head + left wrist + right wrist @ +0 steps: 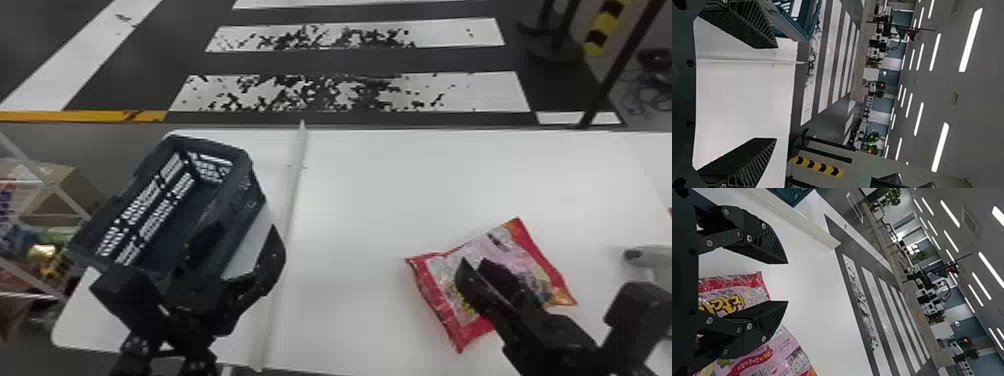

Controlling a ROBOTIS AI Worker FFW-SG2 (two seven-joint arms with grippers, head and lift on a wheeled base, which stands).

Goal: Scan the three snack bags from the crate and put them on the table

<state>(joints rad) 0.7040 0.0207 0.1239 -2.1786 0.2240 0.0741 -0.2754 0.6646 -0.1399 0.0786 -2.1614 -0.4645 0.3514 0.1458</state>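
The dark blue crate stands at the table's left; part of its inside is hidden behind my left arm. My left gripper is at the crate's near right side, holding nothing. Its fingers are wide apart in the left wrist view, where the left gripper has the crate beyond one finger. A red and pink snack bag lies flat on the white table. Over this bag is my right gripper. In the right wrist view the right gripper is open, with the snack bag below it, ungripped.
A thin pale divider runs front to back between crate and bag. A grey object with a dark tip is at the table's right edge. Left of the table stands a shelf frame with a cardboard box.
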